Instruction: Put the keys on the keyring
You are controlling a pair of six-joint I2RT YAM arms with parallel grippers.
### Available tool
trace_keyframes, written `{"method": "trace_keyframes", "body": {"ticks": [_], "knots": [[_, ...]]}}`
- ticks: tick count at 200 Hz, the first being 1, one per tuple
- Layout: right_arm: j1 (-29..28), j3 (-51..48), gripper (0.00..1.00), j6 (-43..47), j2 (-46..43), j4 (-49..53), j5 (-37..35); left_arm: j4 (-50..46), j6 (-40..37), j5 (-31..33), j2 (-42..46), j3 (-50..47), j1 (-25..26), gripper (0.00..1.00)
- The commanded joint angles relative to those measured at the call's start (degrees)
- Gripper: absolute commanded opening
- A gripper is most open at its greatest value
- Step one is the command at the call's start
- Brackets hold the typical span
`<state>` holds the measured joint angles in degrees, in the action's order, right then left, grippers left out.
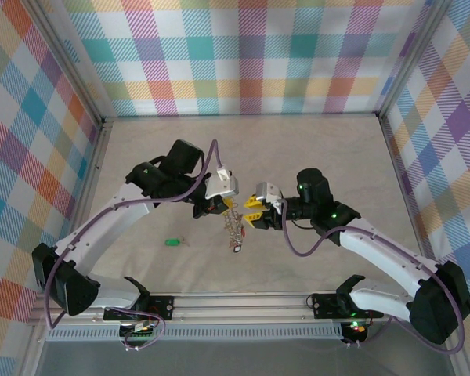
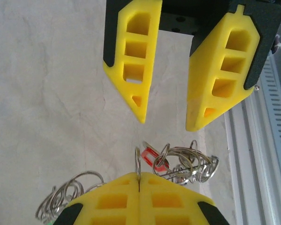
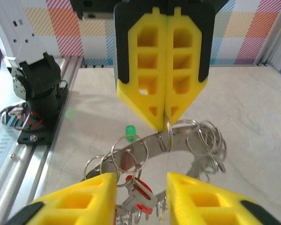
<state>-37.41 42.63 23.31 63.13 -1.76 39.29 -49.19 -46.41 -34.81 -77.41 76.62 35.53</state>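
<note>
Pastel plaid walls (image 1: 243,55) enclose a pale, mottled beige table (image 1: 321,157), where a lone green-tagged key (image 1: 172,241) lies left of centre in the top view. Right of it, near mid-frame, the left gripper (image 3: 165,123) has its yellow fingers pressed together on a thin wire loop of the keyring (image 1: 233,227), whose bunch of small rings and keys, among them a red-tagged key (image 2: 151,157), hangs just beneath the fingertips. Just right of the bunch, the right gripper (image 2: 168,123) faces it with its fingers spread apart.
</note>
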Motion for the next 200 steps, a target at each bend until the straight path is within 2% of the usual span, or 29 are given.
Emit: {"method": "trace_keyframes", "body": {"ticks": [1,63,115,136,160,182,200], "knots": [[-0.5,1.7,0.36,-0.3,0.6,0.9,0.7,-5.0,-2.3,-0.2,-1.7,3.8,0.7,0.0],[-1.3,3.0,0.36,-3.2,3.7,-3.1,0.2,-9.9,-2.8,-2.8,-5.3,7.7,0.9,0.0],[-2.1,3.8,0.3,-2.9,5.3,-4.0,0.0,-11.3,-2.8,-5.4,-7.1,9.5,1.0,0.0],[-2.3,4.0,0.2,-2.8,5.8,-4.2,0.3,-11.8,-2.8,-5.9,-7.8,10.1,1.0,0.0],[-2.4,4.4,0.19,-2.9,6.5,-4.1,0.3,-12.2,-3.0,-6.6,-8.3,10.9,1.0,0.0],[-2.5,4.9,0.0,-3.2,7.3,-3.7,1.2,-12.5,-3.2,-6.9,-8.6,11.4,1.0,0.0],[-2.5,4.0,0.0,-5.1,7.1,-7.0,1.6,-12.5,-3.9,-8.0,-8.0,11.1,0.6,0.01]]}}
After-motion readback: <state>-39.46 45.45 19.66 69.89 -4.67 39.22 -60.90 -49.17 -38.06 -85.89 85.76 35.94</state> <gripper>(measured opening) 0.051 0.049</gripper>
